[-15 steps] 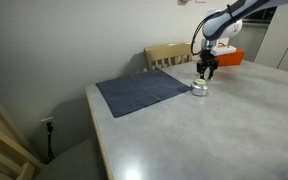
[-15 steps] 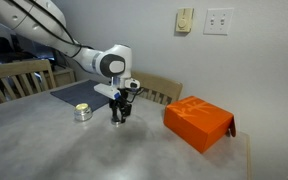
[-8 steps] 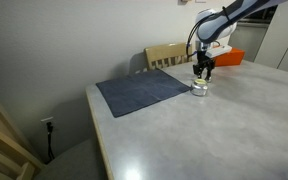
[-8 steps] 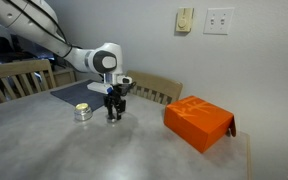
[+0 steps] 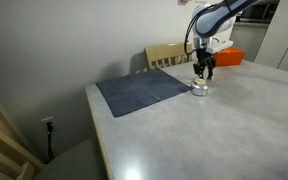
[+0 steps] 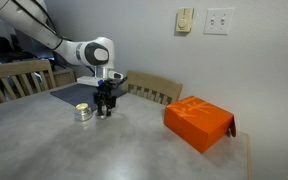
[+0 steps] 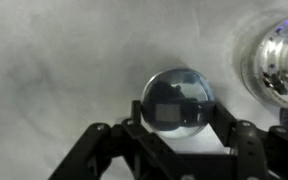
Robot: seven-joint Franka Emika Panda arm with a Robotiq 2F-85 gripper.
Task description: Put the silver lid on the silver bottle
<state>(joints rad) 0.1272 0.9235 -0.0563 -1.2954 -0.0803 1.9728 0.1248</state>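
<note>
The silver lid (image 7: 177, 98), a round shiny cap, sits between the fingers of my gripper (image 7: 178, 122), which is shut on it. The silver bottle (image 7: 280, 58) shows at the right edge of the wrist view, open top visible, apart from the lid. In both exterior views the gripper (image 6: 105, 108) (image 5: 203, 70) hangs low over the grey table, just beside the small silver bottle (image 6: 83, 112) (image 5: 198, 87). The lid is too small to make out in those views.
An orange box (image 6: 198, 123) (image 5: 229, 57) lies on the table on the far side of the gripper from the bottle. A dark blue cloth (image 5: 152, 90) lies near the table edge. Wooden chairs (image 6: 154, 90) (image 5: 169, 55) stand behind the table.
The gripper has carried the lid sideways, away from the orange box, and now hangs close beside the bottle. The bottle has not moved.
</note>
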